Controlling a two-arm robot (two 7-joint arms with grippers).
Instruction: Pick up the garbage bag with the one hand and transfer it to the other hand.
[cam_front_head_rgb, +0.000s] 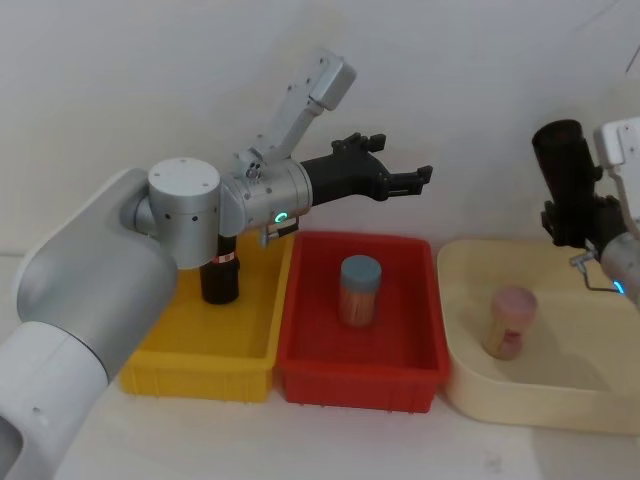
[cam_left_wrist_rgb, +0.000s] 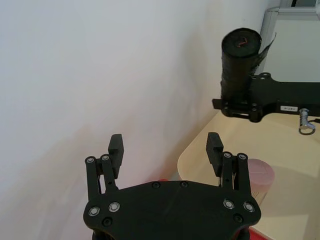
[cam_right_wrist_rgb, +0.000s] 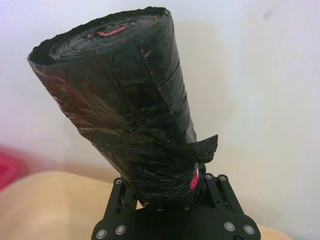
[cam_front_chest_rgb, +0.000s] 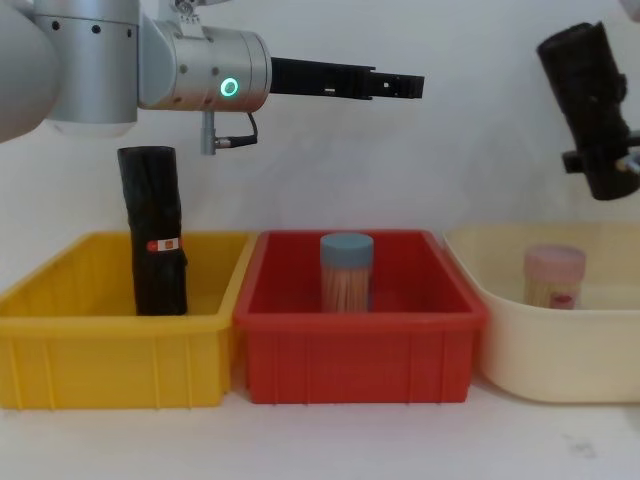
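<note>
At the right edge of the head view, upper half: the garbage bag (cam_front_head_rgb: 563, 180), held aloft.
Garbage bag: thick black crinkled roll, tilted, ragged wider end uppermost, lower end clamped; hangs above the cream tub (cam_front_head_rgb: 470, 385), well clear of it.
Right gripper (cam_right_wrist_rgb: 167, 197): black, fingers pinching the roll's lower end; in the chest view it sits at the upper right edge (cam_front_chest_rgb: 607, 160), the roll (cam_front_chest_rgb: 590, 100) leaning up and left from it.
Left gripper (cam_front_head_rgb: 412, 180): black, on the green-lit silver arm, upper centre of the head view; fingers spread with nothing between them; pointed toward the right side, well apart from the roll. From its wrist camera the two pads (cam_left_wrist_rgb: 215, 145) stand wide, the roll (cam_left_wrist_rgb: 239, 62) far off at upper right.
Yellow bin (cam_front_chest_rgb: 60, 300): lower left; contains a slimmer black roll (cam_front_chest_rgb: 155, 230) with a red-and-white sticker, upright.
Red bin (cam_front_chest_rgb: 360, 355): centre; contains a blue-lidded jar (cam_front_chest_rgb: 346, 272), upright.
Cream tub, contents: a pink-lidded jar (cam_front_chest_rgb: 553, 277), upright.
</note>
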